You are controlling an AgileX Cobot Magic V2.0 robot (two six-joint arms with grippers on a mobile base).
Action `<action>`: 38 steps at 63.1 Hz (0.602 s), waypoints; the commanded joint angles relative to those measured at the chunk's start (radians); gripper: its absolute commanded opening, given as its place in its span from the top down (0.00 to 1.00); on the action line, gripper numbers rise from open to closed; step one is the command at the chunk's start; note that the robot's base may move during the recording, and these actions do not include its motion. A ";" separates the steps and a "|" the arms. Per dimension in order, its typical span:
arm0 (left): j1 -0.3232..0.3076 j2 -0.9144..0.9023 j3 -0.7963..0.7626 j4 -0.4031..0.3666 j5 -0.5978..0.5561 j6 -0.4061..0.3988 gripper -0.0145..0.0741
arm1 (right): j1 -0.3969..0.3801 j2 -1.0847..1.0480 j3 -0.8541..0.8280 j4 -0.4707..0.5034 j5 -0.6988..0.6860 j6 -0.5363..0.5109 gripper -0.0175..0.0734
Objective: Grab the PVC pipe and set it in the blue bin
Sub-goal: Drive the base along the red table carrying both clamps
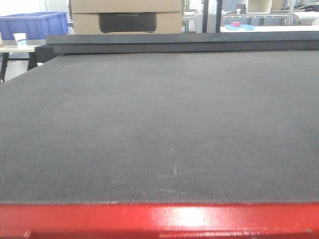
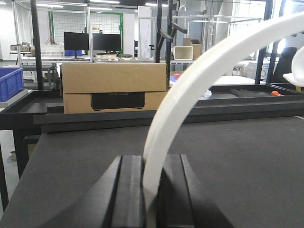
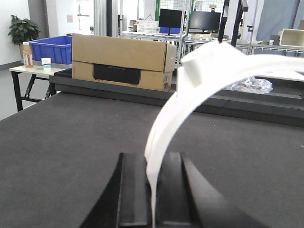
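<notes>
In the left wrist view my left gripper (image 2: 151, 161) is shut on the lower end of a white curved strip (image 2: 190, 90) that arcs up and to the right. My right gripper (image 3: 152, 159) is likewise shut on a white curved strip (image 3: 176, 104) that bends up and right. I cannot tell whether these strips are the PVC pipe. No pipe lies on the dark table (image 1: 159, 124), and neither gripper shows in the front view. The blue bin (image 1: 35, 25) stands on a side table at the far left, also in view as the blue bin (image 2: 10, 81) (image 3: 50, 49).
A cardboard box (image 1: 127, 17) sits on a raised black ledge along the table's far edge. A red bar (image 1: 159, 219) runs along the near edge. A white cup (image 3: 46, 62) and a bottle (image 3: 26, 53) stand by the bin. Racks and monitors fill the background.
</notes>
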 commanded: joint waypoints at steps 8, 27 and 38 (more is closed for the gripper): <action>-0.010 -0.006 -0.002 0.000 -0.027 0.000 0.96 | 0.002 -0.004 0.003 -0.005 -0.015 0.000 0.98; -0.010 -0.006 -0.002 0.000 -0.027 0.000 0.96 | 0.002 -0.004 0.003 -0.005 -0.015 0.000 0.98; -0.010 -0.006 -0.002 0.000 -0.027 0.000 0.96 | 0.002 -0.004 0.003 -0.005 -0.015 0.000 0.98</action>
